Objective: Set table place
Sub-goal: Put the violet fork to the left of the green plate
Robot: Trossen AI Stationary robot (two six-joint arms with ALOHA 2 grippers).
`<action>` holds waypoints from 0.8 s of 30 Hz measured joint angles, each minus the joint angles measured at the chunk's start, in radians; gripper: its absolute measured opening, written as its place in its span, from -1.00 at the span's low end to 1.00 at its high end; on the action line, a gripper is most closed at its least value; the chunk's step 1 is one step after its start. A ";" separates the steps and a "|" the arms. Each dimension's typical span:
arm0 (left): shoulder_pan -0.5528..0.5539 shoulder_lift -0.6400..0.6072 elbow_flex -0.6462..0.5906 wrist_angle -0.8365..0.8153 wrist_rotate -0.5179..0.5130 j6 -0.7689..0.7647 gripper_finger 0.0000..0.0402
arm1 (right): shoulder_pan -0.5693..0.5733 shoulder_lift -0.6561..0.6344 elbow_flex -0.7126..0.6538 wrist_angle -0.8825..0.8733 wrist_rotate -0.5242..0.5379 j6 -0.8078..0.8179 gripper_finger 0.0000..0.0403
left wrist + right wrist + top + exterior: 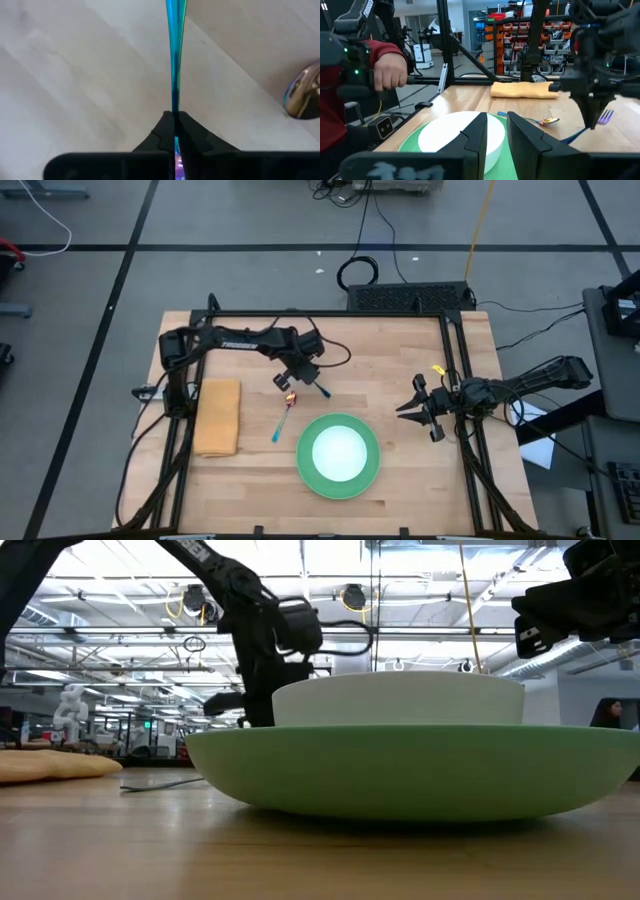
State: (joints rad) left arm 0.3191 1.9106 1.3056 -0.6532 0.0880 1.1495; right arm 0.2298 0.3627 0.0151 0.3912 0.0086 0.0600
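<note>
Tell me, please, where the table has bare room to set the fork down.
Bare wood lies between the tan cloth and the green plate, below the spoon, and between the plate and the right gripper. It is crowded where the left gripper pinches the fork, near the spoon.

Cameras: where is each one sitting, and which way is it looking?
High view: above, looking straight down at the table; both arms show, the left pincer over the fork.
Low view: at tabletop height, facing the green plate and white bowl; arms hang above.
Left wrist view: on the left arm; its pincer is shut on the fork's blue handle.
Right wrist view: on the right arm; its pincer faces the bowl, spoon, tan cloth.
Shared: plate and bowl in the high, low and right wrist views.
</note>
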 joint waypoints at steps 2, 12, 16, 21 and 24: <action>0.000 -0.027 0.000 -0.007 -0.007 -0.003 -0.98 | 0.000 0.000 0.000 0.000 0.000 0.006 -0.67; -0.055 -0.220 0.000 -0.141 -0.014 -0.025 -0.99 | 0.000 0.000 0.000 0.001 -0.001 0.012 -0.67; -0.112 -0.298 0.000 -0.214 -0.014 -0.045 -0.99 | 0.000 0.000 0.000 0.000 0.000 0.012 -0.67; -0.212 -0.342 0.001 -0.334 -0.022 -0.056 -0.99 | 0.000 0.000 0.000 0.005 0.000 0.012 -0.67; -0.286 -0.341 0.001 -0.409 -0.055 -0.074 -0.99 | 0.000 0.000 0.000 0.017 0.000 0.012 -0.67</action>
State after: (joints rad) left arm 0.0336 1.5700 1.3062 -1.0620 0.0327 1.0752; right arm 0.2298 0.3626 0.0151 0.4081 0.0082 0.0715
